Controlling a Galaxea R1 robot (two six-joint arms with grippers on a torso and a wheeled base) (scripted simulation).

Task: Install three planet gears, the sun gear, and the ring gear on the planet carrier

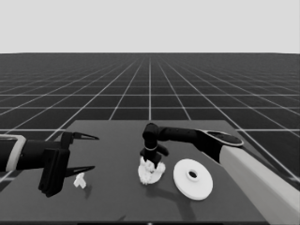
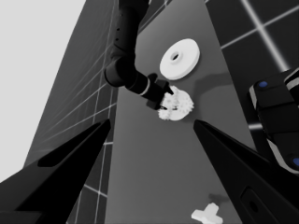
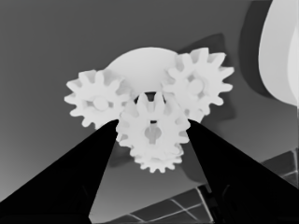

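Observation:
The smaller round part, the planet carrier, lies at mid-table with gears on it. In the right wrist view its bare face shows behind two planet gears, and a third peeks out half hidden. My right gripper stands straight over it, shut on the sun gear, which sits in the middle between the other three. The larger round part, the ring gear, lies flat just to the right. My left gripper waits open over the table's left end.
A thin white piece lies on the table near the left gripper's lower finger, not held. The right arm's pale forearm crosses the lower right corner. Dark machinery with blue lights shows past the table's edge.

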